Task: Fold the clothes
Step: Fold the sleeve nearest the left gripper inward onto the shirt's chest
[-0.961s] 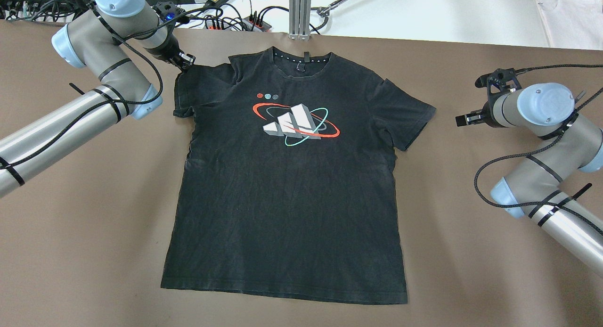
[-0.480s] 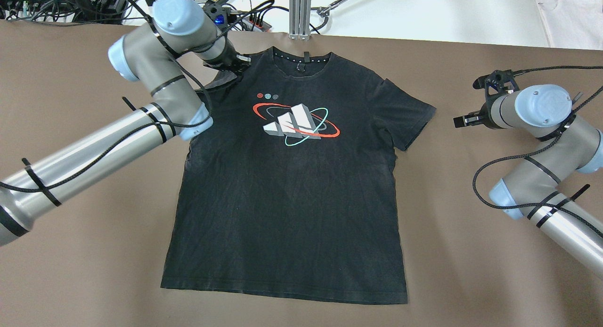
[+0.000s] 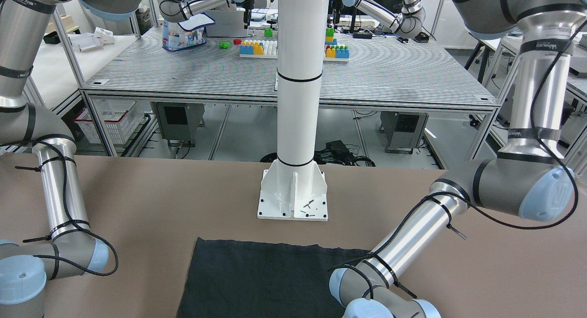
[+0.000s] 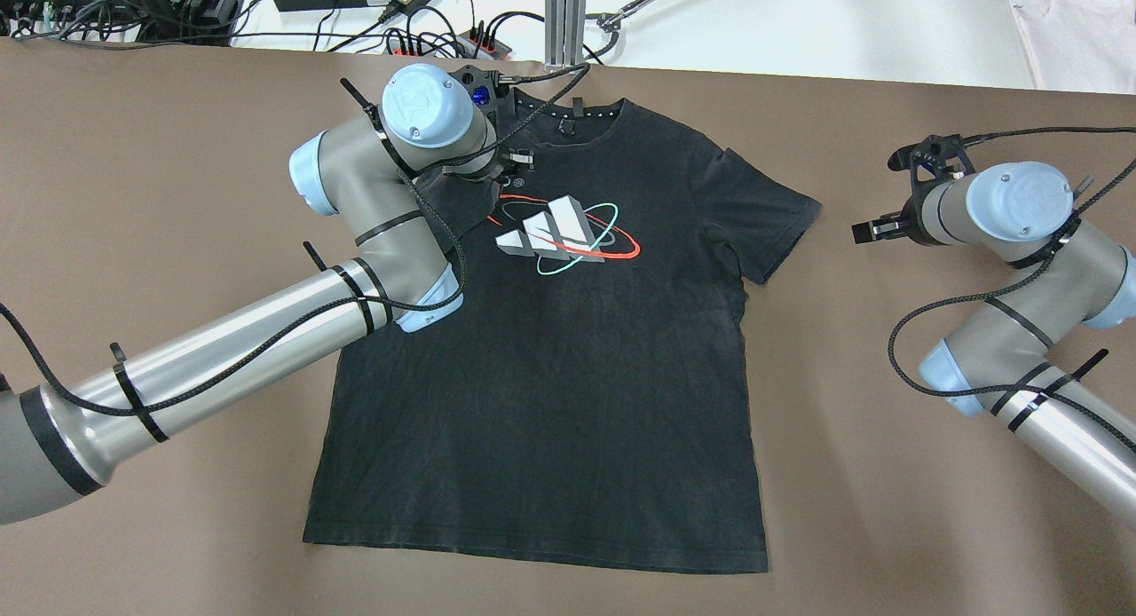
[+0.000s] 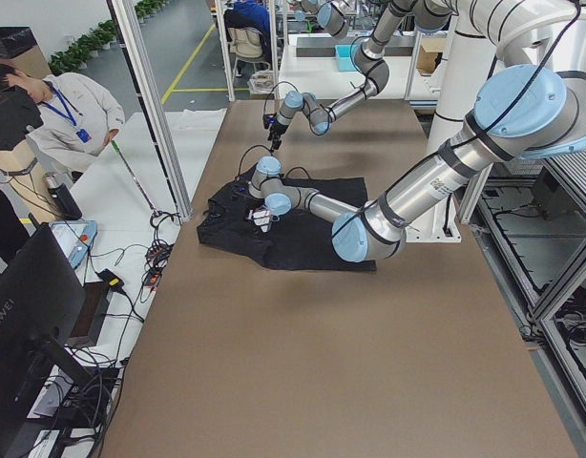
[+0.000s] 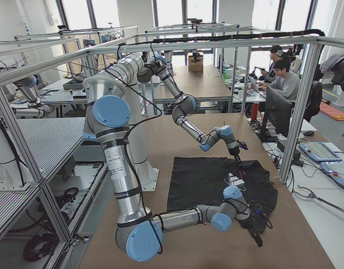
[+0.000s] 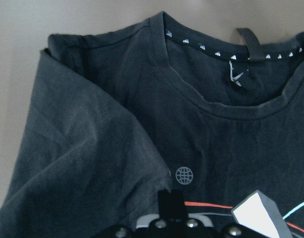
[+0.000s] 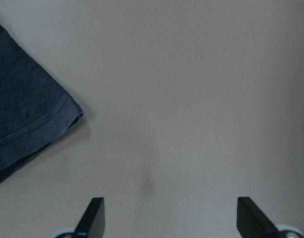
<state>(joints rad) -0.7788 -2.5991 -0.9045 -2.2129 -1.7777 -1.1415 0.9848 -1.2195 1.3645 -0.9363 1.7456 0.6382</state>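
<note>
The clothes are one black T-shirt with a white, red and teal chest logo, lying flat and face up on the brown table. My left gripper is shut on the shirt's left sleeve and holds it folded inward over the chest, just below the collar. In the left wrist view the sleeve lies over the torso above the gripper. My right gripper is open and empty over bare table, just off the right sleeve's corner. The shirt's hem shows in the front-facing view.
The white pillar's base plate stands behind the hem. Cables and power strips and an aluminium post lie past the collar edge. A white cloth lies at the far right. Operators stand beyond that edge.
My left gripper has carried the left sleeve from the shirt's outer left side rightward over the chest, folding it in. The right arm has barely moved.
</note>
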